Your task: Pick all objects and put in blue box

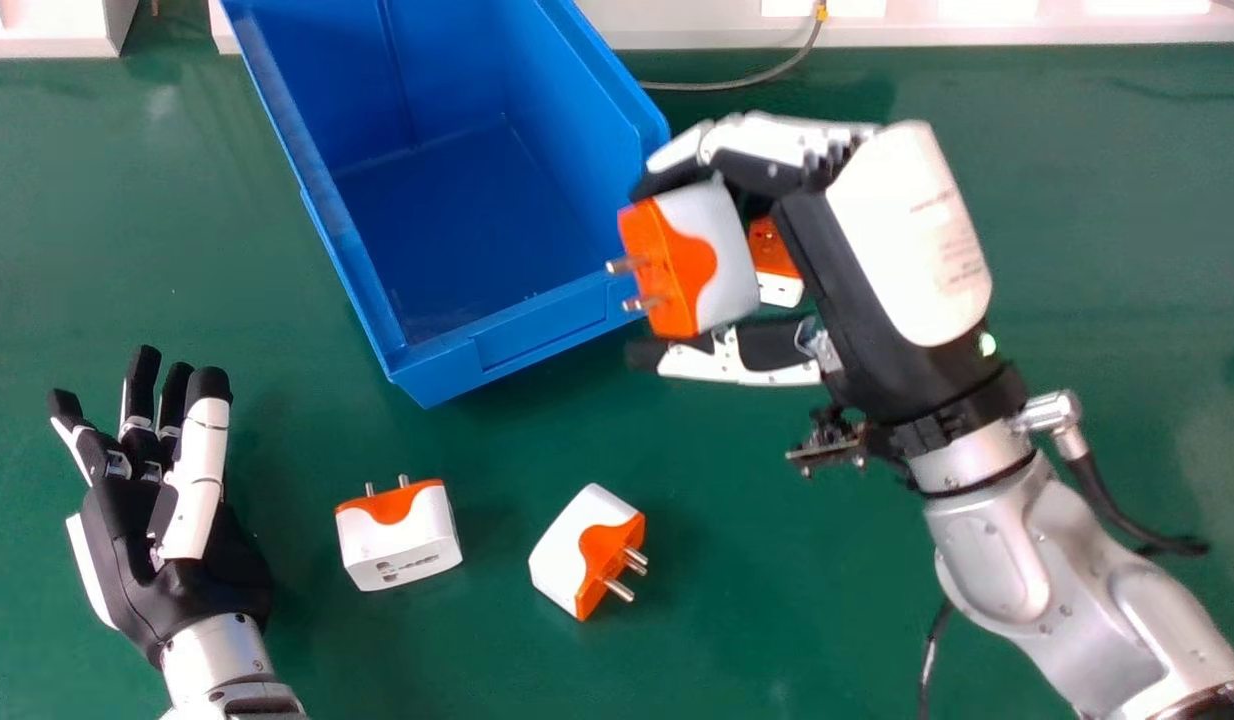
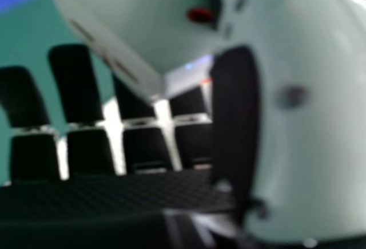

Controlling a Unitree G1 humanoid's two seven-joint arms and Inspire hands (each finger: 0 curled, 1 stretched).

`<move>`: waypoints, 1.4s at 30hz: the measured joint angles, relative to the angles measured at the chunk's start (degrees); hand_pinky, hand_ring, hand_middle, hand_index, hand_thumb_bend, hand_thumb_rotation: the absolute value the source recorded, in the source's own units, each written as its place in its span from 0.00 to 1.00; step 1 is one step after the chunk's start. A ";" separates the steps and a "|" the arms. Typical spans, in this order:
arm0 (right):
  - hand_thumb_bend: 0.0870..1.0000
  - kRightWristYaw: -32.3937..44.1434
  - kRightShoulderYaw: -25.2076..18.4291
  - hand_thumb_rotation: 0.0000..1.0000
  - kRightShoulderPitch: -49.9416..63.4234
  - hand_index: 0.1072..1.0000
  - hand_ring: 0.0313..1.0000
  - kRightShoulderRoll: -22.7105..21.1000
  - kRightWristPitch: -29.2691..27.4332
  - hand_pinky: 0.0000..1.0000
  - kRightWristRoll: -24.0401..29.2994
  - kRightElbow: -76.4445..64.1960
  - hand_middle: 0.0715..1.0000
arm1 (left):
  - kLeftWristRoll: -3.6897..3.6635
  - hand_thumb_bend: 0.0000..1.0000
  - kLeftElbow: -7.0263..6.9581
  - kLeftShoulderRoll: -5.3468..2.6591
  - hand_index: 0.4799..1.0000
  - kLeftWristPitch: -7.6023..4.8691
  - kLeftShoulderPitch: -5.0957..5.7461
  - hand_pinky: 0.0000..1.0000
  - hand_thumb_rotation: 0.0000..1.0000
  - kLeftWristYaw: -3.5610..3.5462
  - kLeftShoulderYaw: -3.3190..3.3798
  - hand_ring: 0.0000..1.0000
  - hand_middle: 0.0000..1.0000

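Desk [image 1: 157, 290]: green and smooth, with soft sheen and a pale smudge left of the blue box [image 1: 522, 345]; it carries the box and spreads out around it on both sides and on the near side.
Ledge [image 1: 677, 30]: white, running along the desk's far edge, beyond the box, with bright patches on its right part.
Grey cable [image 1: 767, 75]: curves from just right of the box up to the ledge, a yellow tag [image 1: 821, 13] on it.
Blue box: set slantwise, its inner floor in sight.
Held adapter [image 1: 717, 250]: white and orange, at the box's right near corner, prongs pointing toward the box; whether it clears the rim I cannot tell.
Right hand [image 1: 837, 290]: just right of the box, fingers [image 2: 74, 83] bent and thumb opposed, gripping the held adapter between them.
Half-hidden adapter [image 1: 767, 245]: orange and white, right of the box, partly covered by the right hand.
Left near adapter [image 1: 402, 545]: on the desk, on the near side of the box, prongs toward it.
Right near adapter [image 1: 567, 555]: on the desk, also nearer than the box, tilted, prongs away from it.
Left hand [image 1: 177, 560]: left of the box and nearer, palm up, fingers loose and released.
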 measured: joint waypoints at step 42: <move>0.67 -3.15 19.69 0.00 -46.41 0.69 0.68 17.03 16.65 0.55 -14.34 57.98 0.76 | -0.28 0.68 2.05 0.17 0.80 -0.80 -2.87 0.85 0.08 -0.85 1.26 0.88 0.89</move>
